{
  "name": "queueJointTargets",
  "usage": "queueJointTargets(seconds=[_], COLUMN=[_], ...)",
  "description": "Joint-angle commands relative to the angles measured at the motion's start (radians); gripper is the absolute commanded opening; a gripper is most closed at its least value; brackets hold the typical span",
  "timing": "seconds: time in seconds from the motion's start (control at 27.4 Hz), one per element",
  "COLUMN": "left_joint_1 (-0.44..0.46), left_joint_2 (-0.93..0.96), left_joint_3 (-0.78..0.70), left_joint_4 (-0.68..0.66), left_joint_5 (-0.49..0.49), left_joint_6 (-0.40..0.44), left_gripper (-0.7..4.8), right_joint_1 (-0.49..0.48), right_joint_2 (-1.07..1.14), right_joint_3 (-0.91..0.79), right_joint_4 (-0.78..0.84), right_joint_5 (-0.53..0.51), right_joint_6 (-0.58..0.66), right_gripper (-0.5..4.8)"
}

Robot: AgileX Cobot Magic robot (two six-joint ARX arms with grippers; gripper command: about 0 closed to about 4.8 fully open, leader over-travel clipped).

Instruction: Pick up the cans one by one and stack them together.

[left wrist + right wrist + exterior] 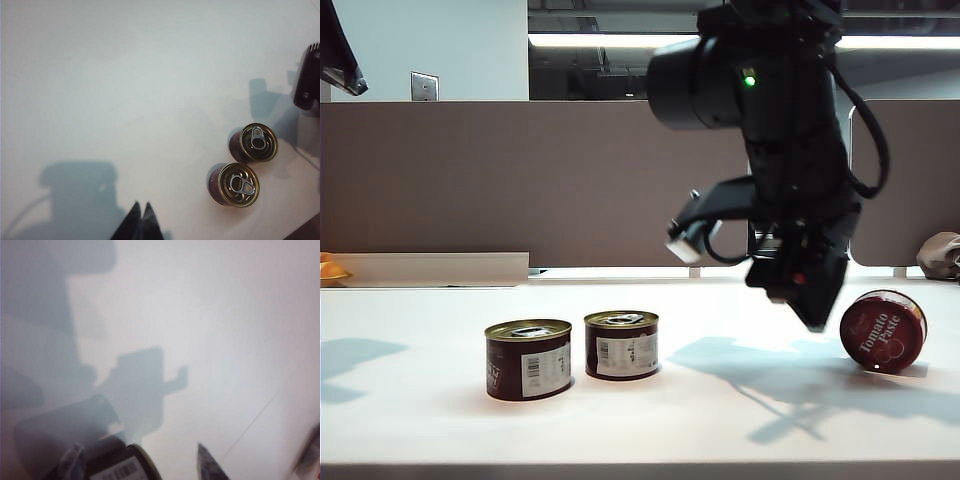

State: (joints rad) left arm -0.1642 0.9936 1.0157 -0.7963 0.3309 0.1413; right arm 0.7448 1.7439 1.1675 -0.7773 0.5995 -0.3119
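Observation:
Two cans stand upright side by side left of the table's middle, one (528,358) nearer the front and one (621,344) just behind it to the right; the left wrist view shows their gold pull-tab lids (234,184) (252,143). A third can (883,331) lies tilted on its side at the right, its "Tomato Paste" label facing out. My right gripper (815,315) hangs just left of it, fingers pointing down. In the right wrist view that can's barcode (117,469) sits between the open fingers, with a gap to the one sharp fingertip (206,462). My left gripper (141,209) is shut and empty, above bare table away from the upright pair.
A grey partition wall runs behind the table. A low white ledge (430,268) and an orange object (330,268) sit at the back left, and a crumpled cloth (942,255) at the back right. The right arm's body (308,80) shows to the right of the upright cans.

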Motion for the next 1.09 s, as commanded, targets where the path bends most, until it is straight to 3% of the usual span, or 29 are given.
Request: queueJointTargets(seconds=[0.04,0.11,0.22,0.33,0.44,0.51,0.62,0.69,0.88,1.09], left_joint_1=[0.001,0.001,0.001,0.001,0.001,0.001,0.001,0.001,0.001,0.001], left_joint_2=[-0.004,-0.004,-0.004,-0.004,-0.004,-0.004,-0.004,-0.005,-0.006,-0.006], left_joint_3=[0.003,0.003,0.003,0.003,0.003,0.003,0.003,0.003,0.003,0.003], left_joint_4=[0.013,0.013,0.013,0.016,0.020,0.020,0.021,0.019,0.020,0.019], left_joint_5=[0.006,0.006,0.006,0.006,0.006,0.006,0.006,0.006,0.007,0.007], left_joint_6=[0.000,0.001,0.001,0.004,0.004,0.004,0.004,0.003,0.004,0.004], left_gripper=[-0.06,-0.06,-0.06,-0.06,-0.06,-0.06,-0.06,-0.06,-0.06,-0.06], right_joint_1=[-0.004,-0.015,-0.019,-0.034,-0.071,-0.117,-0.222,-0.264,-0.278,-0.285], right_joint_2=[-0.003,-0.004,-0.008,-0.049,-0.106,-0.151,-0.208,-0.218,-0.217,-0.216], right_joint_3=[0.038,0.054,0.078,0.098,0.112,0.132,0.135,0.138,0.140,0.140], right_joint_4=[-0.054,-0.110,-0.175,-0.190,-0.175,-0.203,-0.233,-0.254,-0.289,-0.297], right_joint_5=[0.003,0.008,-0.010,-0.174,-0.261,-0.322,-0.552,-0.624,-0.631,-0.637], right_joint_6=[0.005,0.008,0.066,0.138,0.169,0.256,0.374,0.436,0.538,0.685], right_gripper=[3.05,3.49,3.49,3.47,3.47,3.46,3.34,3.23,3.27,3.72])
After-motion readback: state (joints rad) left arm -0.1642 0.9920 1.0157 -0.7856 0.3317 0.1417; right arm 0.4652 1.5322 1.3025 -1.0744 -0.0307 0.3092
